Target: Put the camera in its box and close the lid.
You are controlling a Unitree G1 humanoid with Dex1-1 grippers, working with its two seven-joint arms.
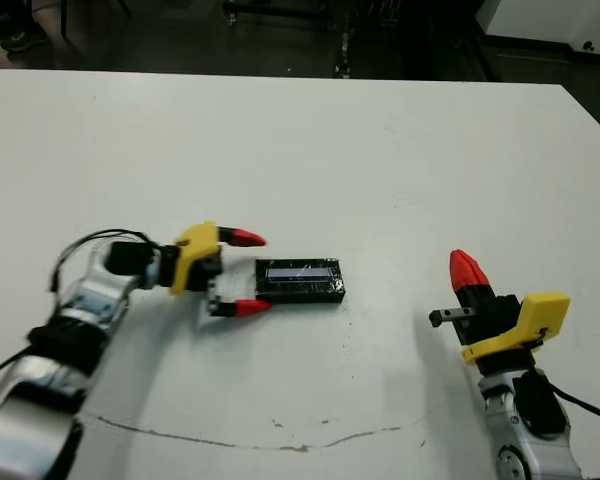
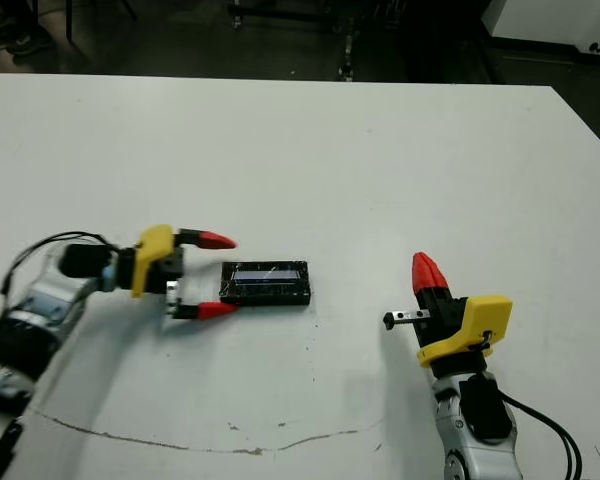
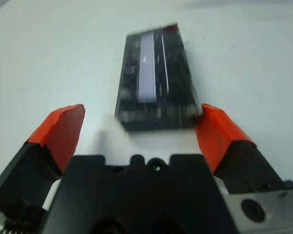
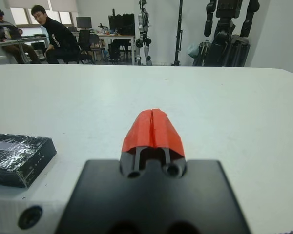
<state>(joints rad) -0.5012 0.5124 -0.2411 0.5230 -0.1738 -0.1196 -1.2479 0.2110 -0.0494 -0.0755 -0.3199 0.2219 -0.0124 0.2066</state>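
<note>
White table fills most of the head views, with a thin dark crack line wandering across its near edge. Beyond the far edge, dark floor and the metal legs of a stand. From the right wrist view the room opens up: pale walls, bright windows at the far side, desks with monitors, two seated people, and idle humanoid robots standing on racks against the wall.
</note>
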